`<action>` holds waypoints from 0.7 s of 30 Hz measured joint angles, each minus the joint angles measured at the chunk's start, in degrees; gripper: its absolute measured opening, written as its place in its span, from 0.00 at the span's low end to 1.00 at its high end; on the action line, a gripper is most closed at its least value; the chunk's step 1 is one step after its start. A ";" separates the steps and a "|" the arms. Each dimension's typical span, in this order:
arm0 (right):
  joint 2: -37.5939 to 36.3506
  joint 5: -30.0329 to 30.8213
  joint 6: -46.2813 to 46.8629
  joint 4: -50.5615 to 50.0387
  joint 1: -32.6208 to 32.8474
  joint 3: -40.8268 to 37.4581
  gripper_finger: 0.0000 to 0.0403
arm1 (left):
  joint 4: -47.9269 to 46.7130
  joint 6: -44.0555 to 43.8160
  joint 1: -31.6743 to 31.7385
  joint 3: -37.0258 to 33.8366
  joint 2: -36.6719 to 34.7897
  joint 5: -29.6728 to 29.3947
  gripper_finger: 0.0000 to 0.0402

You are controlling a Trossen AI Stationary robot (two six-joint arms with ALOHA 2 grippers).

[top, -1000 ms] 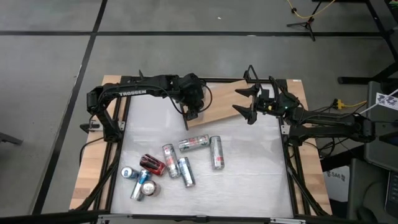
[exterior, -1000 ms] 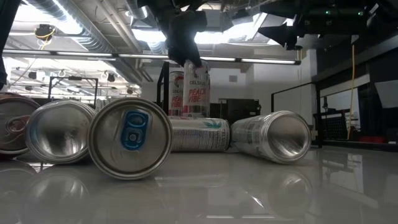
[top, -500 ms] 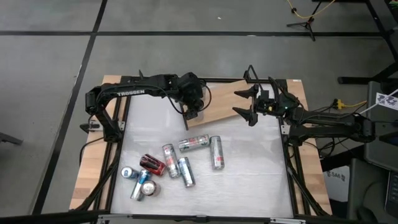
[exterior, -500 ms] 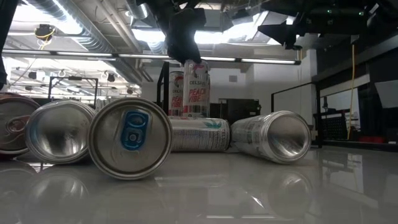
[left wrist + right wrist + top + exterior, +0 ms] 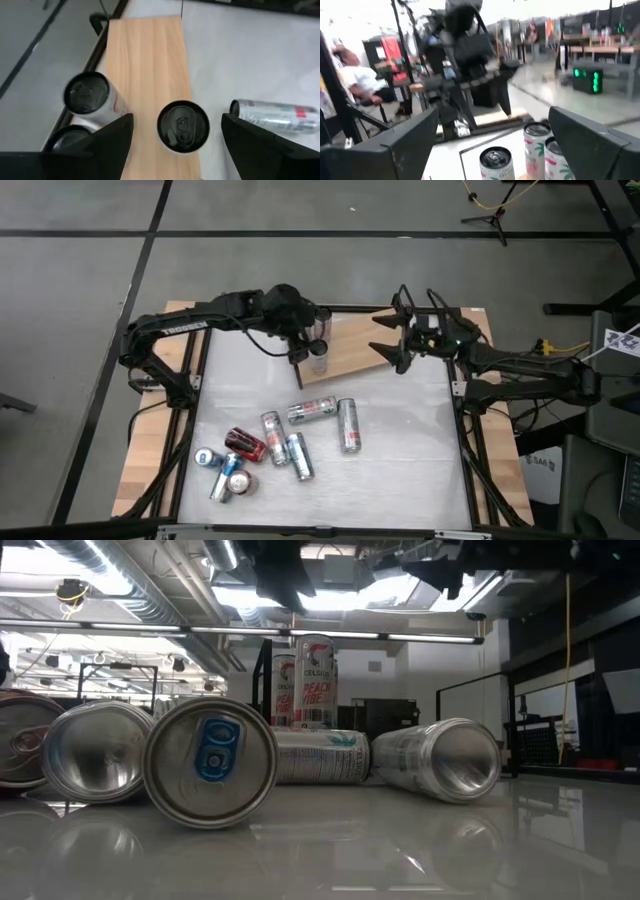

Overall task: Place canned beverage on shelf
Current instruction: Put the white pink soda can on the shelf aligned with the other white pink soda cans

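- The flat light-brown wooden shelf (image 5: 350, 345) with its thin black wire frame lies at the far side of the white table (image 5: 400, 470), between the two arms.
- One slim white canned beverage with pink lettering (image 5: 318, 356) stands upright on the near-left end of the shelf; the left wrist view looks straight down on its dark top (image 5: 183, 126).
- The left claw (image 5: 297, 345) hovers above this can with its dark fingers (image 5: 107, 142) spread wide on either side, touching nothing, so by my reading the can is released and this placement is done.
- At least two more upright cans (image 5: 89, 97) stand along the shelf's far edge; the right wrist view shows three tops in all.
- The right claw (image 5: 398, 338) hangs over the right end of the shelf, fingers wide apart and holding nothing; it is rising.
- Left to do, as I judge it: the loose silver, red and blue-ended cans (image 5: 290, 445) lying on their sides on the near part of the table are not yet shelved.
- In the way: those cans lie bunched and touching, so picking one may nudge its neighbours; the middle of the shelf looks free.
- A seated person (image 5: 357, 75) shows in the room beyond, well apart from the table.
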 joint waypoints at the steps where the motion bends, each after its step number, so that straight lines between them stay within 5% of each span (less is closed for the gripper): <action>1: 1.11 0.04 -0.04 -2.96 0.00 1.99 0.93 | -0.07 -0.18 0.00 0.00 -0.80 -0.05 0.73; 8: 9.87 0.00 -0.04 -22.93 0.04 14.62 0.93 | -1.33 -1.18 0.00 0.00 -7.00 -0.25 0.73; 21: 22.20 -2.48 -2.83 -23.58 1.55 24.44 0.93 | -7.25 -6.18 -0.28 -0.02 -16.94 -5.77 0.73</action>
